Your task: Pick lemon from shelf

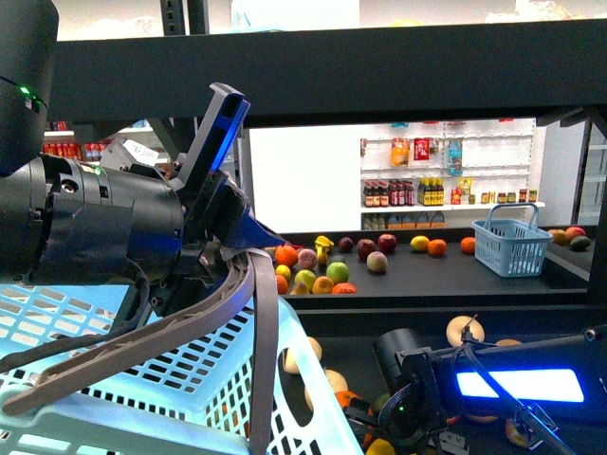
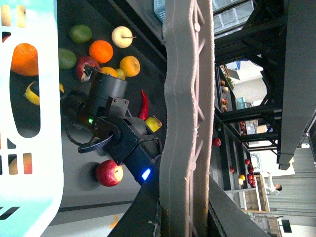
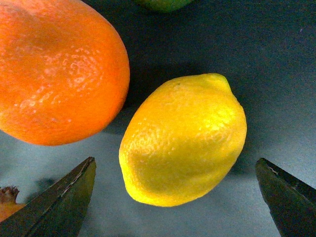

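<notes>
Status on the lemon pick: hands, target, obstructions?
Right hand open, straddling lemon on shelf deck. Left hand closed on white basket's handle. Orange close beside lemon.

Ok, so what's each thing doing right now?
Lemon: lying on the shelf, not grabbed.
Orange: lying next to the lemon.
Right fingers: open, one on each side of the lemon.
Left fingers: closed on the white basket's handle.

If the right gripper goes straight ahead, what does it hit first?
The lemon, lying between the open jaws. The orange beside it looks off the line, though depth is unclear.
</notes>
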Robot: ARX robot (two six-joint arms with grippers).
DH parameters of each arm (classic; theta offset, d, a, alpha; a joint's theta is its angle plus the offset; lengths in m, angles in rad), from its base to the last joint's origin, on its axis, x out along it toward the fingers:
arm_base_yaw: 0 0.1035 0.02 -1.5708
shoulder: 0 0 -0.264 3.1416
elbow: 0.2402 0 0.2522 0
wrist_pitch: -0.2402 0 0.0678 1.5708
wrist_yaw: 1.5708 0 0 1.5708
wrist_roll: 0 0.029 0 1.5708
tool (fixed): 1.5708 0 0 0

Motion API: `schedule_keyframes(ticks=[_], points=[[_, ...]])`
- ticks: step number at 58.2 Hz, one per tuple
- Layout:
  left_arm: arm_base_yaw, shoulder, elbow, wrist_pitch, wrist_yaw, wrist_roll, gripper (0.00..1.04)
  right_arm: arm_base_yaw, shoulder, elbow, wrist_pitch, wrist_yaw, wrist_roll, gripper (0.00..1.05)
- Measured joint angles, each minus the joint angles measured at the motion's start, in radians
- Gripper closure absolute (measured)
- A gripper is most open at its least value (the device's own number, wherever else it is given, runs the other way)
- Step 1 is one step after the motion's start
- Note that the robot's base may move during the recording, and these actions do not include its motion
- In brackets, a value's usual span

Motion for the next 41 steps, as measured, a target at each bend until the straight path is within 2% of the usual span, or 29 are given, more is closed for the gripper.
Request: schedule_keyframes(ticks=[12,41], points=[[0.0,0.0,0.0,0.0,0.001,0.0,0.94,-0.003,0.175,0.286,-0.15,0.016,0.01,0.07],[0.0,0.0,0.0,0.0,0.001,0.0,0.94,-0.021,0.22,0.347,-0.134,0.039,-0.003,0.07]])
